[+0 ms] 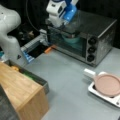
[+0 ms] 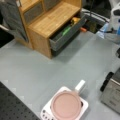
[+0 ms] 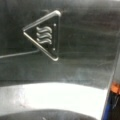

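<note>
We see the grey bench (image 1: 67,82) carrying a wooden drawer cabinet (image 2: 47,22) with its drawer (image 2: 66,32) pulled open, and a toaster oven (image 1: 96,35) at a front view's top right. Our gripper (image 1: 58,22) sits at the oven's top front edge, above its glass door (image 1: 67,42); whether it is apart or together we cannot tell. The wrist view fills with the oven's metal top and its hot-surface triangle (image 3: 45,33). A pink pan (image 1: 108,85) rests on a small white cooker (image 2: 46,113), well apart.
</note>
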